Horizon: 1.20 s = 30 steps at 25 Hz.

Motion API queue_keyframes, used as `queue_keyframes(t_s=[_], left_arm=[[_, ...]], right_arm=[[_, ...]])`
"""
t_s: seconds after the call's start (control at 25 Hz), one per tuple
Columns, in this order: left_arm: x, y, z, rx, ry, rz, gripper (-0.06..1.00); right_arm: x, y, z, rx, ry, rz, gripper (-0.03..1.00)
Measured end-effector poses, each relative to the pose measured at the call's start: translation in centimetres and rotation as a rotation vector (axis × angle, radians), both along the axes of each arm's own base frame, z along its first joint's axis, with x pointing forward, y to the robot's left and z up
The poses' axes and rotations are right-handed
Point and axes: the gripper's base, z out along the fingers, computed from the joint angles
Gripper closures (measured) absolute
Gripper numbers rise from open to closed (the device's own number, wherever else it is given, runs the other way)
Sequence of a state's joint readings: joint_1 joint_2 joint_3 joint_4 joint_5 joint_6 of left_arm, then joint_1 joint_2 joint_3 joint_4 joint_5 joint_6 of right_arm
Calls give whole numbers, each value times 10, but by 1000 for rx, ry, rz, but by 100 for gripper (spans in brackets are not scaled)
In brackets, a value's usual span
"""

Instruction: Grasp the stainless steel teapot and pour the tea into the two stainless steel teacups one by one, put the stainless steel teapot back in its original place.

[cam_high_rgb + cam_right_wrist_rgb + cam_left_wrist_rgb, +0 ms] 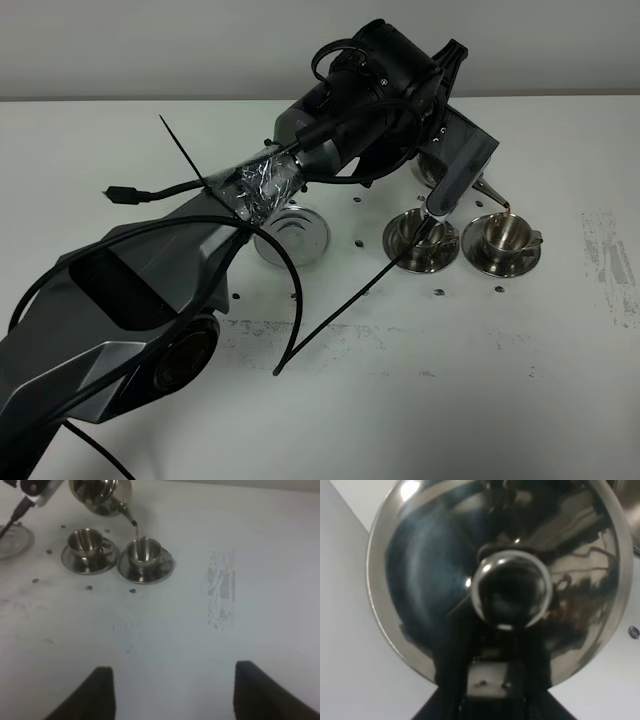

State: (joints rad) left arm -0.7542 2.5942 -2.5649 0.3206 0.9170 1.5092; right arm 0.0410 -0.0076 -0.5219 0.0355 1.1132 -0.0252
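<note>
Centre-right in the high view, the left gripper (pixel 492 675) clamps the teapot (pixel 97 495), its spout (pixel 493 195) tilted over the right cup (pixel 505 233) of 2; the right gripper (pixel 172 690) gapes.

The tilted shiny steel teapot (pixel 99 494) streams reddish tea (pixel 136 530) into the right teacup (pixel 145 551), just beside the left teacup (pixel 85 540).

Soft, even light makes the white table (pixel 560 380) bright in the high view; shadows near the teapot (pixel 490 192) are faint. The left wrist view shows the teapot (pixel 420 580) slightly blurred, with a white glare spot at its rim and dark reflections around its knob (pixel 510 591). The right wrist view is brighter and greyish; far from the teapot, the right gripper (pixel 172 692) is dark and out of focus
</note>
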Motion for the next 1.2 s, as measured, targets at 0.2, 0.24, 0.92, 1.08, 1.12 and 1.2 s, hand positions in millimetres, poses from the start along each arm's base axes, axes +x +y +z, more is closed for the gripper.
queue_keyframes(t_s=[0.2, 0.24, 0.92, 1.08, 1.12, 1.2], left_arm=[[3, -3, -7, 6, -32, -14, 76], [3, -3, -8, 7, -38, -14, 76], [-5, -17, -5, 56, -133, -60, 76], [-5, -18, -5, 68, -147, -63, 76], [-5, -17, -5, 73, -153, -63, 76], [-5, -17, -4, 76, -155, -63, 76]], right_arm=[[0, 0, 0, 0, 0, 0, 47], [0, 0, 0, 0, 0, 0, 47], [0, 0, 0, 0, 0, 0, 47], [0, 0, 0, 0, 0, 0, 47], [0, 0, 0, 0, 0, 0, 47], [0, 0, 0, 0, 0, 0, 47]])
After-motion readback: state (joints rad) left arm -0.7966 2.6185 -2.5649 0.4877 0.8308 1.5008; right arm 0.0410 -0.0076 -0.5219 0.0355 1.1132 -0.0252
